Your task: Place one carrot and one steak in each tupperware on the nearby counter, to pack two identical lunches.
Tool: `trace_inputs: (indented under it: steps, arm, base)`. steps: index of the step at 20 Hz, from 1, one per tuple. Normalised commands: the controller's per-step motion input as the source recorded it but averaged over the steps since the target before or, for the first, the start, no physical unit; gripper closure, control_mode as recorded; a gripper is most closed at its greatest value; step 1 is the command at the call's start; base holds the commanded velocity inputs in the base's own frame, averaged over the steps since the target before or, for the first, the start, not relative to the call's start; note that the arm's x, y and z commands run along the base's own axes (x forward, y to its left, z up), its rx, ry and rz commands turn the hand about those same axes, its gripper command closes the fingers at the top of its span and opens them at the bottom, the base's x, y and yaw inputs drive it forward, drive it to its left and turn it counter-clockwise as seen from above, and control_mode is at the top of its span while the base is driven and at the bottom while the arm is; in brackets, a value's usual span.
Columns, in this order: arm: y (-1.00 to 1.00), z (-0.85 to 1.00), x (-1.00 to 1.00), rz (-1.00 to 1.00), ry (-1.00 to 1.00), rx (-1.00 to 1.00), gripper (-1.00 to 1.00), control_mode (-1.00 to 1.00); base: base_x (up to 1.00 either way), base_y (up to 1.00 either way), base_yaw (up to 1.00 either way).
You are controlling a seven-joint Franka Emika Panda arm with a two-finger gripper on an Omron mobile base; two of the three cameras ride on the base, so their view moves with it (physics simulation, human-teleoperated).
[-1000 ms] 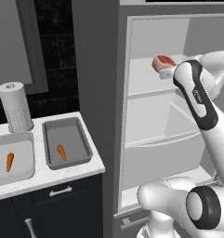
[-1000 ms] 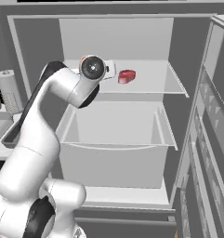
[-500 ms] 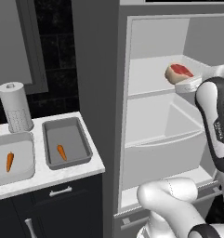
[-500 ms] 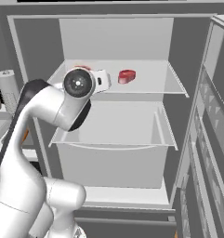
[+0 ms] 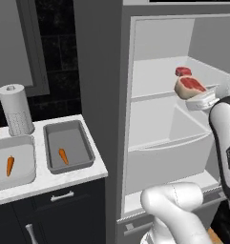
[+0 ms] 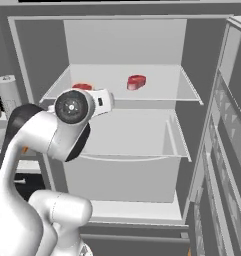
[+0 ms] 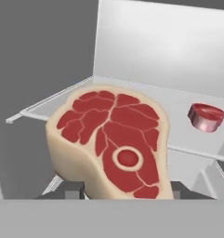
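Steak point(image 7: 113, 144) withdrawn; second steak point(image 7: 206, 116) behind.

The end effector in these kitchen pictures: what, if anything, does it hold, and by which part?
The end effector holds a steak, gripped across its lower tan-edged sides, lifted in front of the fridge shelf.
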Motion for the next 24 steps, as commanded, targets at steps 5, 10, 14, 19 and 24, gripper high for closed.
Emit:
trace_inputs:
  steps: [5,10,14,19,24]
  arm:
    - [0.0,-0.14,-0.44,0.0,-0.04,0.0,1.0,1.0]
    - [0.0,0.0,0.0,0.0,0.0,0.0,1.0,1.0]
    - [0.0,0.0,0.0,0.0,0.0,0.0,1.0,1.0]
    - [0.0,0.0,0.0,0.0,0.0,0.0,1.0,1.0]
    - [0.0,0.0,0.0,0.0,0.0,0.0,1.0,1.0]
  base:
    - [-0.4,0.0,0.0]
    - [-1.0,0.57,0.07]
    - [-0.78,1.0,0.15]
    - [-0.33,1.0,0.17]
    - [0.28,1.0,0.08]
